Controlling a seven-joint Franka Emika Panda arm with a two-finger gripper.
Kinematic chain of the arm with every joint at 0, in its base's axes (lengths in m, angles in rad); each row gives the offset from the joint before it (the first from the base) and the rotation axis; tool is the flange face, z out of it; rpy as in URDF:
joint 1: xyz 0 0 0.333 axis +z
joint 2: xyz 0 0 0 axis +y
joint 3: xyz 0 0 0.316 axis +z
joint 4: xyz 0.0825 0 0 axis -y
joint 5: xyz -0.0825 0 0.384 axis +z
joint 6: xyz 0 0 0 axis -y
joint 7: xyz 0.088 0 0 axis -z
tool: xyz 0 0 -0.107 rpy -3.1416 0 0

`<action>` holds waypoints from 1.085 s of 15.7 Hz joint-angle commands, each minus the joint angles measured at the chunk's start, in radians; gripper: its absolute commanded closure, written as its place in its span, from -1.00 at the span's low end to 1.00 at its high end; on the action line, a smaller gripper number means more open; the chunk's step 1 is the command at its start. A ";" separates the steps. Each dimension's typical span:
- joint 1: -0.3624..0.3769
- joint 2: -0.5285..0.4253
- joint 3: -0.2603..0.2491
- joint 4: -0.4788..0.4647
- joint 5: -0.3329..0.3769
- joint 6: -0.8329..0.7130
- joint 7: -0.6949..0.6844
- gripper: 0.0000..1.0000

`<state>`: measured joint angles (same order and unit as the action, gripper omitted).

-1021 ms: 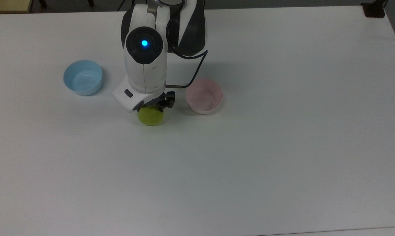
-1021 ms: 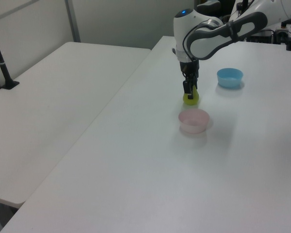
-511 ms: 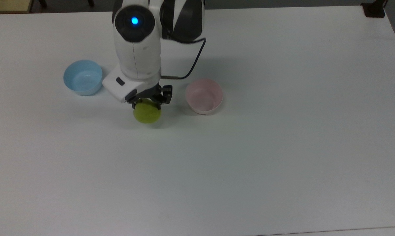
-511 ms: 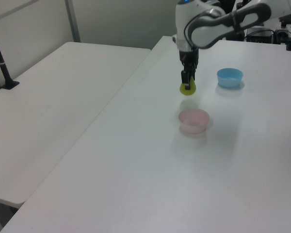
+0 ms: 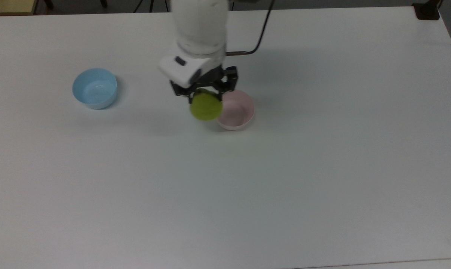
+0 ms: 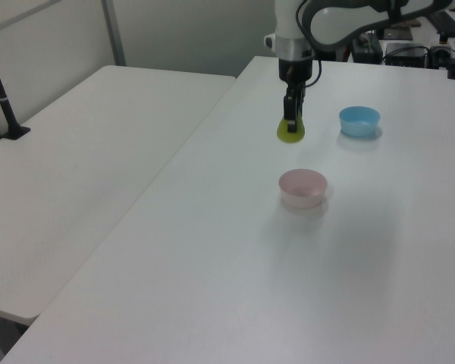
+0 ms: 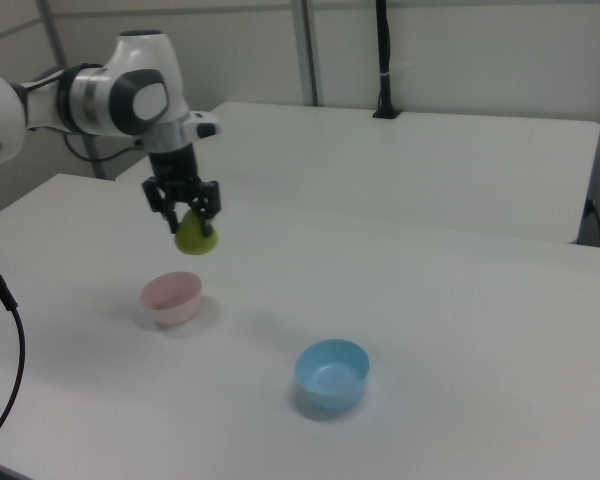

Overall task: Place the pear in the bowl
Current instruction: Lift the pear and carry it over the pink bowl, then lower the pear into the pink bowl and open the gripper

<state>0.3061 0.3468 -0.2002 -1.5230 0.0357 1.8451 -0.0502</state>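
Top view, upper centre of frame: gripper (image 5: 205, 93) fingers clamped on the pear (image 5: 206, 107), held clear above the surface (image 5: 285, 186) and overlapping the pink bowl (image 5: 236, 111) rim; transport step; next, centre over bowl, lower, release.

pear (image 5: 206, 107) above table (image 5: 322, 168) — beside bowl (image 5: 238, 112)
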 commanded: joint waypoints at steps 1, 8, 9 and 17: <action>0.077 -0.016 -0.011 -0.022 0.010 -0.030 0.027 0.87; 0.114 0.079 0.001 -0.048 -0.026 -0.020 0.029 0.11; 0.116 0.089 0.001 -0.051 -0.033 -0.020 0.035 -0.16; 0.107 0.071 0.001 -0.048 -0.033 -0.027 0.068 -1.00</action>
<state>0.4166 0.4654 -0.1949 -1.5613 0.0178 1.8300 -0.0170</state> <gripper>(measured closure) 0.000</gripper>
